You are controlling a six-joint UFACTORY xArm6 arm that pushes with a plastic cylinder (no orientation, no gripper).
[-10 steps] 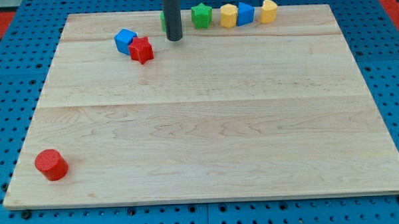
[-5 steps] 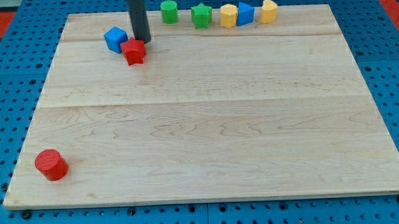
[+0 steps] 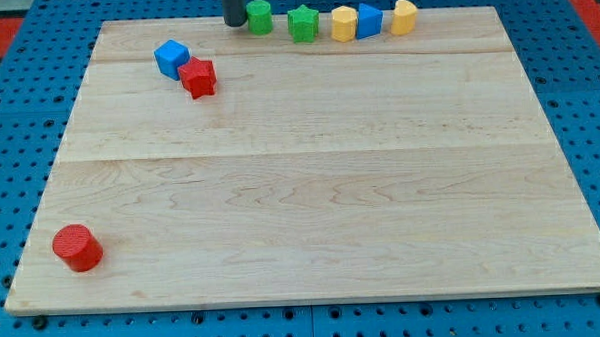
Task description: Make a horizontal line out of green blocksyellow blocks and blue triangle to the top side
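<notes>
Green, yellow and blue blocks form a row along the top edge of the wooden board (image 3: pixel 311 188), and every other item is listed here from the view's bottom upward. A red cylinder (image 3: pixel 78 246) sits near the bottom-left corner, close to the left edge. The wide middle of the board between it and the upper blocks is bare wood. In the upper left, a red star (image 3: pixel 199 78) touches a blue cube (image 3: pixel 171 58) at its upper left. In the top row, left to right: green cylinder (image 3: pixel 260 17), green star (image 3: pixel 302 23), yellow block (image 3: pixel 344 23), blue triangle (image 3: pixel 369 20), yellow block (image 3: pixel 404 17). The last three sit close together. My tip (image 3: pixel 234 23) stands upright just beside the green cylinder's left side, at the top edge; contact cannot be confirmed. The rod carries nothing and has no jaws.
</notes>
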